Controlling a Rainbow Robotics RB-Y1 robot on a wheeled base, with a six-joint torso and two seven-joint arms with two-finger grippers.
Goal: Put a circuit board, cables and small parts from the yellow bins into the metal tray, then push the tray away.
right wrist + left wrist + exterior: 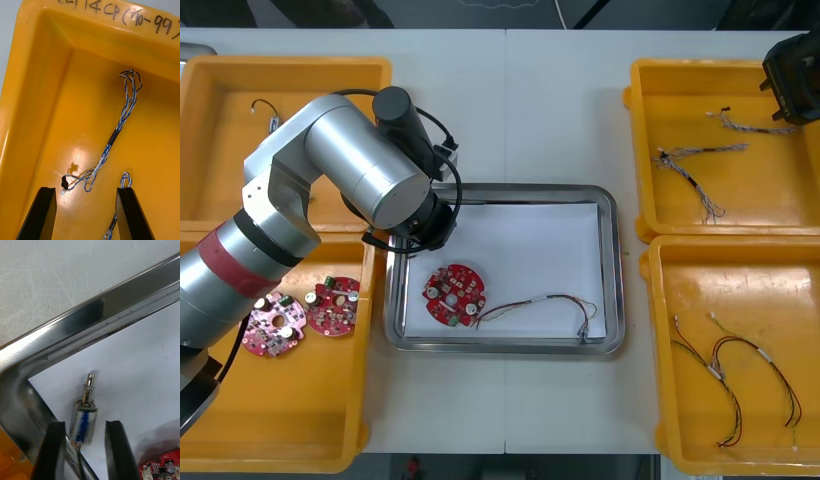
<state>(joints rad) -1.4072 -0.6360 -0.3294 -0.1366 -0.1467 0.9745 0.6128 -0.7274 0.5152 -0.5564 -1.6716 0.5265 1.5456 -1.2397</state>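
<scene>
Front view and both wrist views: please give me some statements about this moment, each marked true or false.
1. The metal tray holds a circuit board and a cable. True.
2. The right gripper is shut on a cable. False: it is open above the twisted blue and white cables in the far right bin.
3. A small metal part sits between the open left gripper fingers, over the tray's corner. True.
4. The near left bin holds cables. False: it holds two boards.

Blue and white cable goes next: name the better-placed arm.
Right. The right gripper, open, hangs over the twisted blue and white cable in a yellow bin; the left gripper is at the metal tray.
</scene>
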